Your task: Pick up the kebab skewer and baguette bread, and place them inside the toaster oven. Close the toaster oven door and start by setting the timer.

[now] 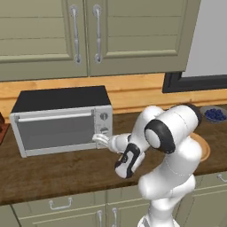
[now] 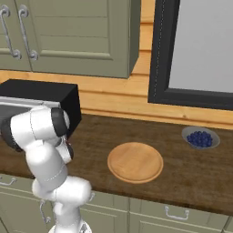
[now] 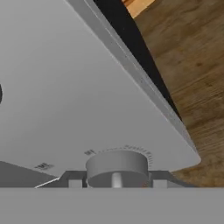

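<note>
Hand view shows gripper (image 3: 117, 183) straddling a knob (image 3: 117, 165).

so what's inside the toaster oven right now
Can't tell. The toaster oven door is shut, and its glass shows only flat grey, no skewer or bread visible. The gripper sits at the lower knob on the right panel.

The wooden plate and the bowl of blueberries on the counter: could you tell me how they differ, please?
The wooden plate is tan, flat and bare; the bowl is grey, deeper and holds dark blueberries. The plate is larger and nearer the counter's front edge; the bowl sits farther back, towards the wall. Both are round and rest on the dark wooden counter.
</note>
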Controlling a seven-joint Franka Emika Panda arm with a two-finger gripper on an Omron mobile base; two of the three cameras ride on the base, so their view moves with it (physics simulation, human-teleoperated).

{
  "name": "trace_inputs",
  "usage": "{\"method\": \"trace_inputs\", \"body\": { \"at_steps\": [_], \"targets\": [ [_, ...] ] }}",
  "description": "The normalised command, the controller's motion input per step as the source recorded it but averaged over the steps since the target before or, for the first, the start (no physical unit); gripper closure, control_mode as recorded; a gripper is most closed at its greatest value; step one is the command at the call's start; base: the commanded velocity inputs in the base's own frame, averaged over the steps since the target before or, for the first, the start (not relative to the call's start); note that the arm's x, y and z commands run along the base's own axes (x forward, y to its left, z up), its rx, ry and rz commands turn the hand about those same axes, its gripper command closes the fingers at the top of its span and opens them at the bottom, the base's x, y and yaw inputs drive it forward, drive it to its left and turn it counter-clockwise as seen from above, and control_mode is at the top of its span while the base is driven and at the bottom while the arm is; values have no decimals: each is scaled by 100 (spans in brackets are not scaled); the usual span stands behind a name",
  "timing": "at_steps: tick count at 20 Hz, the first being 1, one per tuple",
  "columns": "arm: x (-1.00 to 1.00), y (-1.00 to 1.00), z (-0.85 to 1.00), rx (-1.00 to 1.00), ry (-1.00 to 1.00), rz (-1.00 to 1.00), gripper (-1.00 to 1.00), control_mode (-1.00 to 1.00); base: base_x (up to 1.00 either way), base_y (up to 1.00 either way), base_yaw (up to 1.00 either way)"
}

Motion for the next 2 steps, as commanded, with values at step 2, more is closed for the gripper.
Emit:
{"method": "trace_inputs", "body": {
  "at_steps": [2],
  "targets": [
    [0, -18, 0, 21, 0, 0, 100, -100, 0, 0, 0]
  ]
}}
